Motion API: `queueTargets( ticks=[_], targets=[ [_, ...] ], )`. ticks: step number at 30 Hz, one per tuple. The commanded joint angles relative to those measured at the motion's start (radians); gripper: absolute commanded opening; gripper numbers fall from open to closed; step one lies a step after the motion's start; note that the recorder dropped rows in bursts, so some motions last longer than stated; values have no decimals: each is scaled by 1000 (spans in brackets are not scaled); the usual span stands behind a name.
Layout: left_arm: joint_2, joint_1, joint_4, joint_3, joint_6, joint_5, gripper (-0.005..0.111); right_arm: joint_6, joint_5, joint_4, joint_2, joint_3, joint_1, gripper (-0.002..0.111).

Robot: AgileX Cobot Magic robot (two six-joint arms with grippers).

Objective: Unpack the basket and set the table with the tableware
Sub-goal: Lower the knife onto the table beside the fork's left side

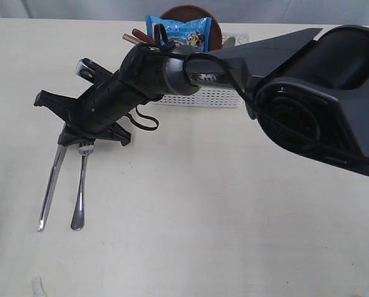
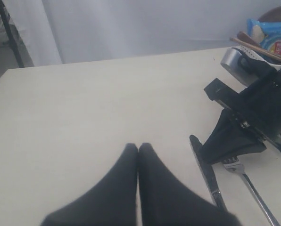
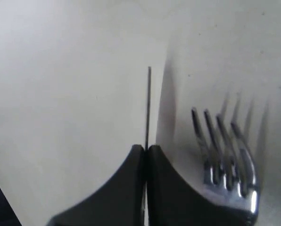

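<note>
My right gripper reaches across to the left of the table and is shut on the knife. The right wrist view shows the thin blade edge-on between the right gripper's closed fingertips. The fork lies just right of the knife, its tines beside the fingers. The white basket stands at the back, partly hidden by the arm, with a brown plate and wooden utensils sticking out. My left gripper hovers shut and empty over bare tabletop.
A blue snack bag stands in the basket. A shiny silver ring on the right arm shows in front of the basket. The right arm's bulky base covers the back right of the table.
</note>
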Motion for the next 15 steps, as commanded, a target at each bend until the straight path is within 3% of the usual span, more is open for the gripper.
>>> queueTargets(
  ticks=[1,9,15],
  targets=[
    [-2,-5,3,2,-2,-1,0,32,-1,-47,-3,1,-3,0],
    [-2,-5,3,2,-2,-1,0,61,-1,-46,-3,1,-3,2],
    [-2,-5,3,2,-2,-1,0,70,-3,-49,-3,1,-3,28]
  ],
)
